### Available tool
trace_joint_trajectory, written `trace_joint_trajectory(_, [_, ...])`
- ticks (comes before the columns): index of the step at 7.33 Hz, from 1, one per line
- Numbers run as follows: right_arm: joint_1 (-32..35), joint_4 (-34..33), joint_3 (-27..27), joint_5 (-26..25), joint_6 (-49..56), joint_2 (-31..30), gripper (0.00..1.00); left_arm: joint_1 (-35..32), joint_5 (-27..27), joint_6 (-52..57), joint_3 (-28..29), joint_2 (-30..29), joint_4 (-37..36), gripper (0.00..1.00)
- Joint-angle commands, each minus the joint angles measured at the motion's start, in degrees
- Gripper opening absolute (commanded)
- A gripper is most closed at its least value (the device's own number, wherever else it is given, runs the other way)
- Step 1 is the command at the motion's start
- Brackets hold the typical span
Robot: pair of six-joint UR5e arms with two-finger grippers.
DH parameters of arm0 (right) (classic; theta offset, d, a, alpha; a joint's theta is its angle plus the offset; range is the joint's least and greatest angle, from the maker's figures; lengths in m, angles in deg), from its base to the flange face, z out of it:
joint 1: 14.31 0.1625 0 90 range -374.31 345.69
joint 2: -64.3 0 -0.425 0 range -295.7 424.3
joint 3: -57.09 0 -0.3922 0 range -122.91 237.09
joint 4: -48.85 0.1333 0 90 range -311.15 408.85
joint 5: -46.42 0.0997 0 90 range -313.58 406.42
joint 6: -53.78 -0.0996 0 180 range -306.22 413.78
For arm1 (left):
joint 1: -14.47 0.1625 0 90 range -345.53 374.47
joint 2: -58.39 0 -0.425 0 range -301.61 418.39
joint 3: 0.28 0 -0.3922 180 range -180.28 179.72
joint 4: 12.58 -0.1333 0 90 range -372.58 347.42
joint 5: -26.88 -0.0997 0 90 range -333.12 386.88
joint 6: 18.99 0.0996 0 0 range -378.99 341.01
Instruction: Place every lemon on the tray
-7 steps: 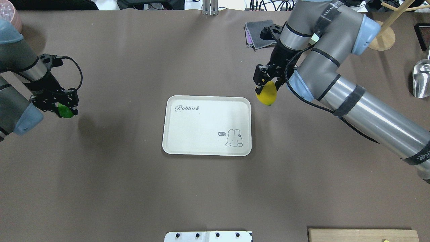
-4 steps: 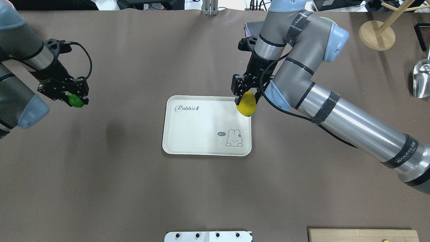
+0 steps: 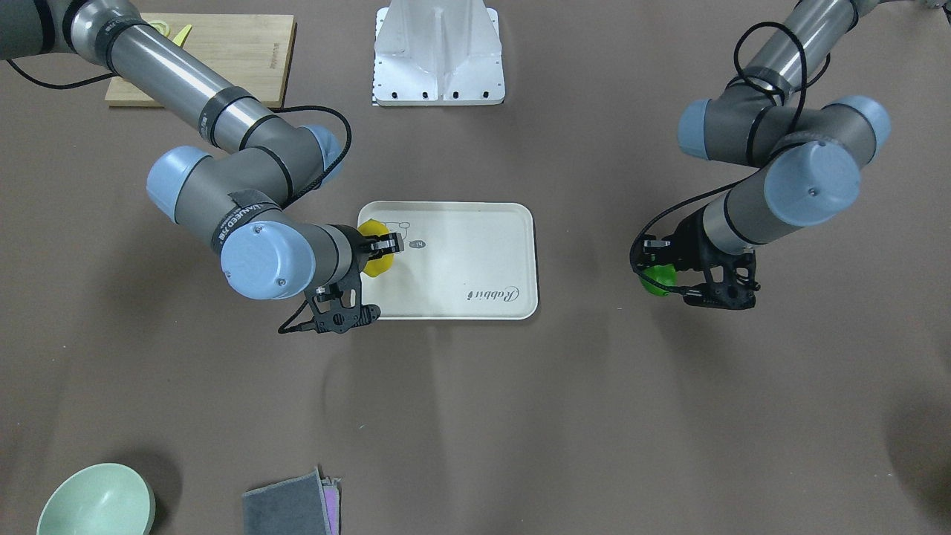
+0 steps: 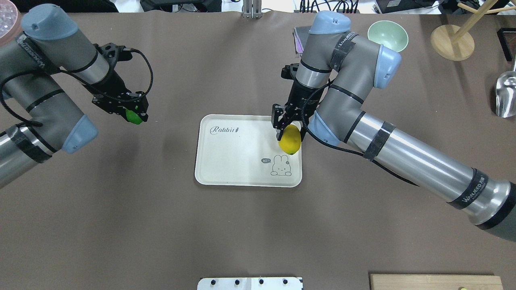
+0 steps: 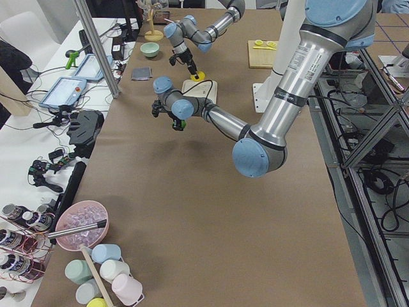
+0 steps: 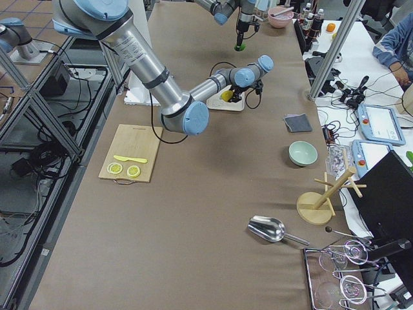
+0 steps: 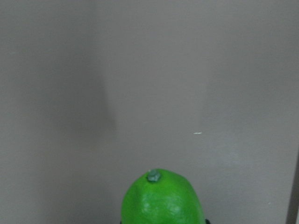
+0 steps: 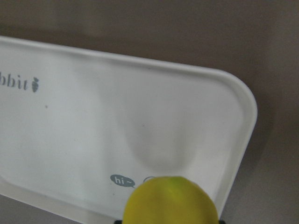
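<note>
The cream-white tray (image 4: 238,161) with a rabbit drawing and "Rabbit" script lies mid-table; it also shows in the front view (image 3: 475,260) and the right wrist view (image 8: 93,126). My right gripper (image 4: 287,129) is shut on the yellow lemon (image 4: 290,139), held over the tray's right side; the lemon also shows in the front view (image 3: 374,261) and the right wrist view (image 8: 170,200). My left gripper (image 4: 133,112) is shut on the green lemon (image 4: 132,116), above bare table left of the tray; this lemon also shows in the front view (image 3: 657,278) and the left wrist view (image 7: 161,198).
A pale green bowl (image 4: 388,35) and a grey cloth (image 4: 300,38) sit behind the right arm. A wooden stand (image 4: 451,42) and a metal scoop (image 4: 506,94) are far right. A bamboo cutting board (image 3: 215,48) with lemon slices (image 6: 124,170) lies near the robot's base.
My right gripper has carried the yellow lemon further over the tray's right side. My left gripper has carried the green lemon to the right, toward the tray.
</note>
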Motion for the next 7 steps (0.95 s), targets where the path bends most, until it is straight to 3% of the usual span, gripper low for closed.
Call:
trace_joint_trajectory(1, [-0.73,2.61,-1.44,-0.38,-0.08,0.61,0.57,2.32,0.06,-0.18,3.88,-5.56,3.75,0.00])
trace_joint_trajectory(2, [-1.08,4.38,-2.06,-1.60,-0.08,0.62,0.96,3.81,0.06,-0.26,3.97,-7.50,4.02,0.00])
trace_joint_trajectory(7, [-0.47,5.54,-1.89,-1.79,-0.08,0.53,0.99,10.22,-0.02,-2.70,6.17,-11.82,9.56,0.00])
